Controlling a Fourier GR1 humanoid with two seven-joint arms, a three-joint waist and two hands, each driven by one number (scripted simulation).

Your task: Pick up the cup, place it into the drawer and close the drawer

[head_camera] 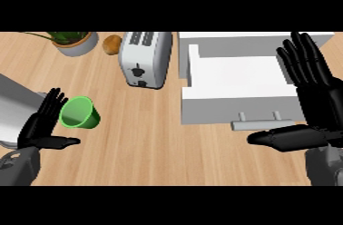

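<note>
Left fingers (52,105): straight and close together, pointing toward 1 o'clock, curled round nothing.
Left thumb (59,141): stretched out flat toward 3 o'clock, leaving a wide gap below the fingers.
Left hand (39,129): wide open, at 8 o'clock in the head view, above the wooden counter (154,142).
Cup (80,113): green, just beside the left fingers at their 3 o'clock and above the thumb. It stands upright, with its mouth showing toward the view. Whether the rim touches the fingertips I cannot tell. No finger wraps it.
Cup to drawer: well apart, with the drawer at the cup's 3 o'clock across bare counter.
Right fingers (303,61): straight, slightly fanned, pointing toward 12 o'clock, holding nothing.
Right thumb (281,139): stuck out toward 9 o'clock, its tip just below the handle's left end.
Right hand (316,111): wide open, at 3 to 4 o'clock in the view, over the drawer's right edge.
Handle (262,124): grey bar on two posts, at 6 o'clock of the drawer front.
Drawer (227,108): white, pulled open, its inside showing from above.
Toaster (144,58): silver, at 12 o'clock, left of the drawer.
Brown lump (112,45): round, at the toaster's 10 o'clock, too small to name.
Potted plant (75,42): at 11 o'clock, beside the lump.
</note>
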